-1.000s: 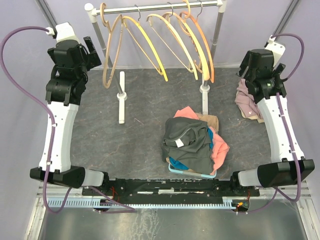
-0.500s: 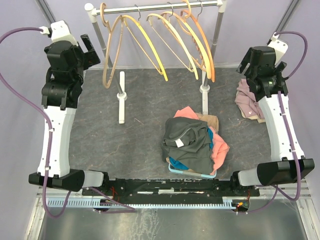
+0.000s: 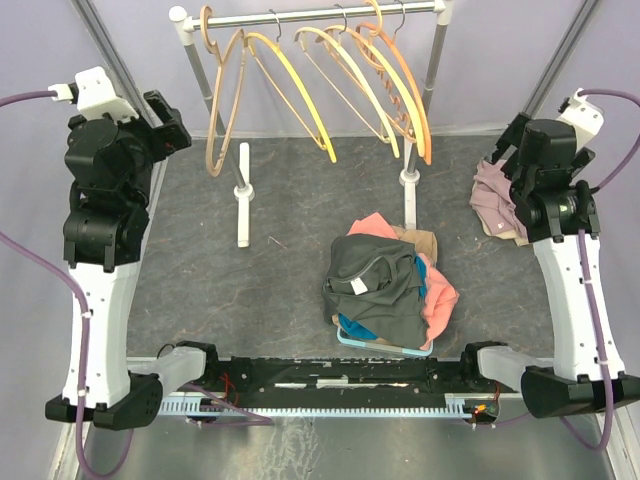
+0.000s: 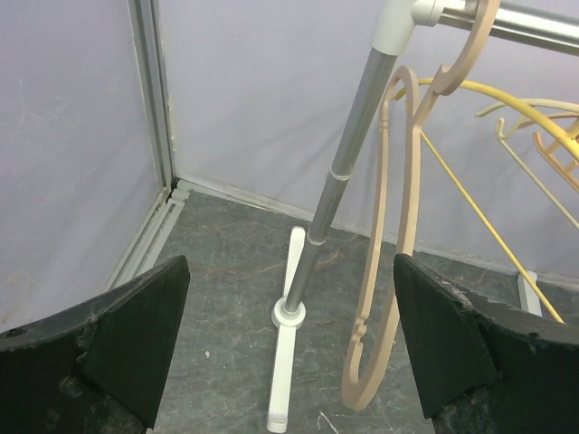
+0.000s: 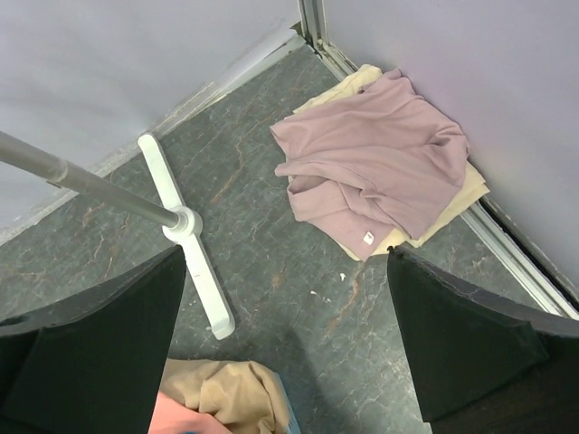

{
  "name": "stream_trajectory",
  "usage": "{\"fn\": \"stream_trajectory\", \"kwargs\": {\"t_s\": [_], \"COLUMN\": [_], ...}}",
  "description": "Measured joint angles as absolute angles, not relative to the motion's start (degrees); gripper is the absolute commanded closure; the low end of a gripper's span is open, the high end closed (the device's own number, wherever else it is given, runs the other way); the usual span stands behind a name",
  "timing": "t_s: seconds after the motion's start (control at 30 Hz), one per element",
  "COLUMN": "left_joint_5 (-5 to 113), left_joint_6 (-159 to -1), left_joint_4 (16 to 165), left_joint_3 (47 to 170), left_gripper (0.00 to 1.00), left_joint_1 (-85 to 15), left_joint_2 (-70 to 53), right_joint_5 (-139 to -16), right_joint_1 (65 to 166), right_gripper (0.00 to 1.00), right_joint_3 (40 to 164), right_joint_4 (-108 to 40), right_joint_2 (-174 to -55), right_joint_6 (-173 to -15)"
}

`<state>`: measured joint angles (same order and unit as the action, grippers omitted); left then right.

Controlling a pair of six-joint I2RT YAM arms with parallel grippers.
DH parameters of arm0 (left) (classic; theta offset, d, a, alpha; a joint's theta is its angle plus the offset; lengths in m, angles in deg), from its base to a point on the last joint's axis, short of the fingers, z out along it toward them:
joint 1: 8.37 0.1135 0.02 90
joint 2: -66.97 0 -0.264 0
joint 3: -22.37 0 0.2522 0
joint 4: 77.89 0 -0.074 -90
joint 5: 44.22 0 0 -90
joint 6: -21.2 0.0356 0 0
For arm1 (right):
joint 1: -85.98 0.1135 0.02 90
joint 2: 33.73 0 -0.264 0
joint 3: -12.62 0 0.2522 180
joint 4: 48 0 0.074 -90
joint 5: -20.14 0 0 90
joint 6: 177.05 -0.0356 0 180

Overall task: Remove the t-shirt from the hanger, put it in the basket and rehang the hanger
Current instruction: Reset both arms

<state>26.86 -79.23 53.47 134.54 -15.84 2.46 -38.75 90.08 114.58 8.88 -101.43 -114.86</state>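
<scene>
Several bare wooden and yellow hangers [image 3: 310,85] hang on the metal rail [image 3: 320,15] at the back; no t-shirt is on any of them. A tan hanger [image 4: 389,262] shows close up in the left wrist view. My left gripper [image 3: 165,120] is held high at the far left, open and empty [image 4: 289,362], facing the rack's left post [image 4: 339,172]. My right gripper [image 3: 508,148] is high at the far right, open and empty [image 5: 289,353], above the floor near a mauve t-shirt [image 5: 380,172] crumpled in the corner.
A heap of clothes [image 3: 385,285], grey, coral, tan and blue, lies on a light blue tray [image 3: 375,345] in the near middle. The rack's white feet [image 3: 243,195] [image 5: 185,240] rest on the dark mat. Purple walls close in on the sides.
Both arms have swung outward, the left one to the left and the right one to the right. Both grippers stay open and empty.
</scene>
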Motion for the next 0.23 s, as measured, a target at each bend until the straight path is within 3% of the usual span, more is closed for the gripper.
{"fn": "stream_trajectory", "kwargs": {"t_s": [0.23], "left_joint_5": [27.9], "left_joint_6": [-79.3], "left_joint_4": [54.3], "left_joint_3": [134.3], "left_gripper": [0.01], "left_joint_1": [-15.8], "left_joint_2": [3.8], "right_joint_5": [-38.8], "right_joint_1": [90.1], "right_gripper": [0.01], "right_joint_3": [112.7], "right_joint_4": [10.9], "right_joint_2": [-98.2], "right_joint_6": [-115.2]}}
